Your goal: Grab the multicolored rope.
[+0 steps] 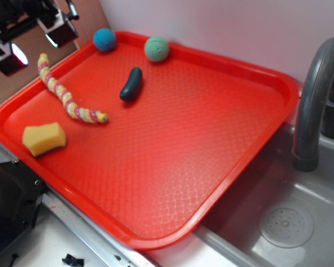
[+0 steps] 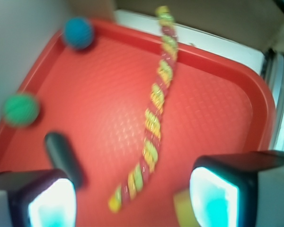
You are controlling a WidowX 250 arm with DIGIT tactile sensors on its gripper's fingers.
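In the exterior view the gripper (image 1: 34, 40) is hanging at the top left corner, over the tray's left rim and above the upper end of the multicolored rope (image 1: 68, 103); its jaws are standing wide apart and holding nothing. The rope is lying on the left part of the red tray (image 1: 211, 144), its upper end resting up on the rim and its body curving down and to the right. Just below its lower end the yellow sponge (image 1: 43, 138) is sitting flat near the tray's left edge. Moving right, the blue ball (image 1: 104, 39) is resting against the back rim, the dark green pickle-shaped piece (image 1: 131, 84) is lying on the tray near the rope without touching it, and the green ball (image 1: 156, 49) is sitting by the back rim. At the far right a grey faucet (image 1: 317, 100) is arching over a sink (image 1: 286, 225).

In the wrist view the two fingers (image 2: 49, 201) are framing the bottom corners, spread well apart, with the near end of the rope (image 2: 154, 123) lying between them
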